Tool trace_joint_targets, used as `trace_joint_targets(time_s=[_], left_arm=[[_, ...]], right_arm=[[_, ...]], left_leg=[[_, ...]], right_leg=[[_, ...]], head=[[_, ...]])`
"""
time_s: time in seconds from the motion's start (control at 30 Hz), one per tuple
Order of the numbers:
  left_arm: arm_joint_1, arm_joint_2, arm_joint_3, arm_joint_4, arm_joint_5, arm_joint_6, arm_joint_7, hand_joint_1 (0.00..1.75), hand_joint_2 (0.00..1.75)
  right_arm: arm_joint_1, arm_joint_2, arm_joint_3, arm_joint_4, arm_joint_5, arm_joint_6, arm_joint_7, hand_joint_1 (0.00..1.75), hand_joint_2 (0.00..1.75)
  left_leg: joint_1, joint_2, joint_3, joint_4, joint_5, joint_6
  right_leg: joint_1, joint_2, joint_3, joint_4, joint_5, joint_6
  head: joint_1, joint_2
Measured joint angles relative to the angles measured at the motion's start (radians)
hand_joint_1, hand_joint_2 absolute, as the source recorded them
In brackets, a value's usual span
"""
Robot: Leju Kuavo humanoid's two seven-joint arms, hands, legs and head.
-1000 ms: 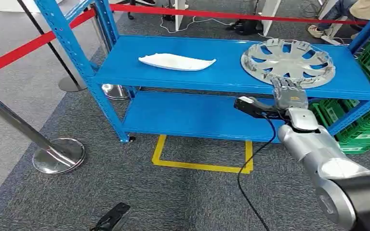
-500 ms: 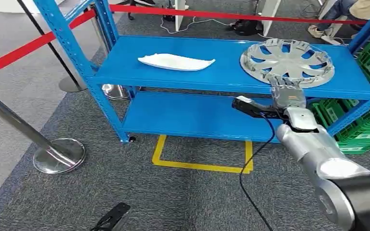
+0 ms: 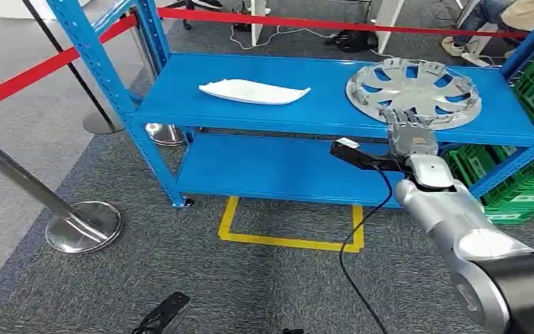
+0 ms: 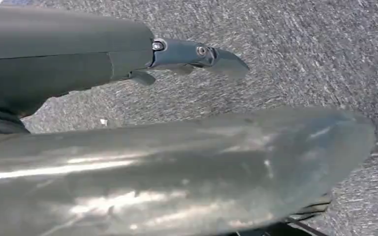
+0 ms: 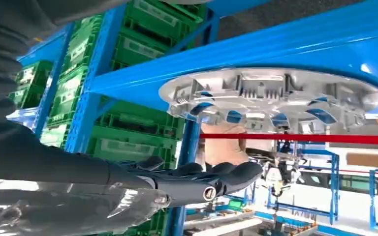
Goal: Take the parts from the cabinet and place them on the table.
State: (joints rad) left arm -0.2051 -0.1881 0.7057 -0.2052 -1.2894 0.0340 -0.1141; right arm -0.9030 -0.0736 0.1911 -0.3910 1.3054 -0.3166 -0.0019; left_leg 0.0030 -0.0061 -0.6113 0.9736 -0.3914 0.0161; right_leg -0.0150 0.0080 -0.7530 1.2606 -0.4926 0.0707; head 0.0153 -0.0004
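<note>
Two parts lie on the top shelf (image 3: 320, 104) of the blue cabinet, so none has been taken off it yet: a white curved panel (image 3: 254, 90) toward the left end and a silver wheel cover (image 3: 411, 90) toward the right. The right robot hand (image 3: 409, 132) is at the shelf's front edge, just under the near rim of the wheel cover, fingers spread and reaching up toward it. From the right wrist view the fingers (image 5: 211, 177) lie flat and apart from the cover's underside, holding nothing, though whether a fingertip touches the rim is hard to tell. The left robot hand (image 4: 199, 54) hangs over the grey carpet; I cannot tell whether it is spread or curled. Compared with a second ago, the right hand has crept slightly up and forward toward the cover; both parts lie where they were. Grasping, lifting and carrying both to the table remain.
</note>
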Motion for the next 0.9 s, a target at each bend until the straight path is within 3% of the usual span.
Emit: trace_joint_targets(time_s=[0.07,0.1,0.13,0.17,0.23,0.3,0.33,0.4,0.43,0.47,0.5,0.57,0.6,0.63,0.67,0.77,0.8,0.83,0.9], left_arm=[[-0.001,-0.002,0.0,0.0,0.0,0.0,0.0,0.0,0.0],[-0.002,0.002,0.0,0.0,0.0,0.0,0.0,0.0,0.0],[-0.003,0.002,0.0,0.0,0.0,0.0,0.0,0.0,0.0],[-0.003,0.001,0.0,0.0,-0.001,0.0,0.0,0.0,0.0],[-0.002,0.002,0.0,0.0,-0.001,0.0,0.0,0.0,0.0],[-0.004,0.003,0.0,-0.001,0.0,0.0,0.0,0.0,0.0],[-0.005,0.002,0.0,-0.001,-0.001,0.0,0.0,0.0,0.0],[-0.004,0.002,0.0,-0.001,-0.001,0.0,0.0,0.0,0.0],[-0.003,0.002,0.0,-0.001,0.0,0.0,0.0,0.0,0.0],[-0.002,0.002,0.0,-0.001,-0.001,0.0,0.0,0.0,0.0],[-0.002,0.002,0.0,-0.001,0.0,0.0,0.0,0.0,0.0],[-0.003,0.003,0.0,-0.001,0.0,0.0,0.0,0.0,0.0],[-0.003,0.003,0.0,-0.001,0.0,0.0,0.0,0.0,0.0],[-0.004,0.002,0.0,-0.001,0.0,0.0,0.0,0.0,0.0],[-0.005,0.002,0.0,-0.001,0.0,0.0,0.0,0.0,0.0],[-0.004,0.002,0.0,-0.001,0.0,0.001,0.0,0.0,0.0],[-0.004,0.002,0.0,-0.001,0.0,0.001,0.0,0.0,0.0],[-0.005,0.002,0.0,-0.001,0.0,0.001,0.0,0.0,0.0],[-0.005,0.0,0.0,-0.001,0.0,0.001,0.0,0.0,0.0]], right_arm=[[-0.003,0.0,0.001,0.0,0.0,0.0,0.0,0.0,1.75],[-0.003,0.0,0.002,0.0,0.001,0.0,0.001,0.0,1.75],[-0.003,0.001,0.002,0.0,0.001,0.002,0.001,0.0,1.75],[0.0,0.001,0.003,0.0,0.001,0.002,0.003,0.0,1.75],[0.002,0.0,0.003,0.0,0.001,0.002,0.004,0.0,1.75],[0.0,0.0,0.003,-0.003,0.0,0.001,0.006,0.0,1.75],[-0.001,0.0,0.003,-0.003,0.0,0.001,0.006,0.0,1.75],[0.001,0.0,0.003,-0.003,0.0,0.002,0.006,0.0,1.75],[0.003,0.0,0.003,-0.003,0.0,0.002,0.006,0.0,1.75],[0.004,0.0,0.003,-0.003,0.0,0.002,0.006,0.0,1.75],[0.004,0.0,0.003,-0.003,0.0,0.002,0.006,0.0,1.75],[0.002,0.001,0.003,-0.003,0.0,0.001,0.006,0.0,1.75],[0.001,0.001,0.003,-0.003,0.0,0.001,0.006,0.0,1.75],[-0.001,0.001,0.003,-0.003,-0.001,0.001,0.006,0.0,1.75],[-0.001,0.001,0.003,-0.003,-0.001,0.001,0.006,0.0,1.75],[0.0,0.001,0.003,-0.004,-0.002,0.0,0.006,0.0,1.75],[0.0,0.001,0.003,-0.005,-0.002,-0.001,0.007,0.0,1.75],[-0.002,0.001,0.004,-0.005,-0.002,-0.001,0.006,0.0,1.75],[0.004,0.001,0.006,-0.004,-0.003,-0.001,0.006,0.0,1.75]], left_leg=[[0.009,0.0,0.006,0.014,-0.014,-0.016],[0.003,-0.001,0.003,0.021,-0.023,-0.026],[0.002,-0.001,0.0,0.031,-0.025,-0.032],[0.001,-0.002,0.0,0.028,-0.023,-0.032],[0.003,-0.001,0.001,0.024,-0.025,-0.038],[0.004,0.0,-0.008,0.052,-0.049,-0.048],[0.005,0.0,-0.04,0.116,-0.08,-0.053],[0.006,0.0,-0.138,0.291,-0.146,-0.057],[0.006,0.0,-0.176,0.344,-0.151,-0.057],[0.006,0.0,-0.186,0.344,-0.131,-0.055],[0.006,0.0,-0.175,0.305,-0.091,-0.052],[0.006,0.0,-0.102,0.138,0.017,-0.044],[0.006,0.0,-0.068,0.06,0.051,-0.039],[0.003,-0.002,-0.05,0.033,0.027,-0.036],[0.003,0.0,-0.051,0.032,0.018,-0.037],[0.003,0.0,-0.042,0.023,0.013,-0.02],[0.005,0.001,-0.033,0.017,0.01,-0.012],[0.005,0.001,-0.026,0.016,0.005,-0.005],[0.002,0.0,-0.018,0.017,-0.004,0.003]], right_leg=[[-0.008,-0.008,0.094,-0.191,0.096,0.011],[-0.005,-0.01,0.116,-0.223,0.079,0.018],[-0.006,0.003,0.119,-0.228,0.082,-0.002],[-0.006,0.002,0.116,-0.224,0.079,-0.013],[-0.002,0.005,0.113,-0.219,0.075,-0.027],[-0.007,0.006,0.121,-0.222,0.072,-0.043],[-0.008,0.007,0.124,-0.222,0.069,-0.046],[-0.007,0.008,0.128,-0.222,0.063,-0.053],[-0.007,0.008,0.131,-0.222,0.06,-0.053],[-0.007,0.01,0.135,-0.221,0.057,-0.052],[-0.007,0.011,0.141,-0.221,0.052,-0.051],[-0.007,0.012,0.158,-0.222,0.041,-0.046],[-0.007,0.012,0.163,-0.224,0.036,-0.041],[0.0,0.016,0.161,-0.22,0.03,-0.033],[0.0,0.017,0.159,-0.225,0.03,-0.029],[-0.003,0.017,0.173,-0.24,0.024,-0.008],[-0.004,0.011,0.167,-0.222,0.013,-0.005],[-0.003,0.005,0.137,-0.163,-0.017,-0.006],[-0.002,0.004,0.046,0.007,-0.082,-0.005]], head=[[0.0,0.0],[0.001,0.0],[0.003,0.0],[-0.002,0.0],[-0.003,0.0],[-0.008,0.0],[-0.011,0.0],[-0.011,0.0],[-0.012,0.0],[-0.011,0.0],[-0.012,0.0],[-0.012,0.0],[-0.012,0.0],[-0.014,0.0],[-0.012,0.0],[-0.013,0.0],[-0.009,0.0],[-0.006,0.0],[-0.005,0.0]])
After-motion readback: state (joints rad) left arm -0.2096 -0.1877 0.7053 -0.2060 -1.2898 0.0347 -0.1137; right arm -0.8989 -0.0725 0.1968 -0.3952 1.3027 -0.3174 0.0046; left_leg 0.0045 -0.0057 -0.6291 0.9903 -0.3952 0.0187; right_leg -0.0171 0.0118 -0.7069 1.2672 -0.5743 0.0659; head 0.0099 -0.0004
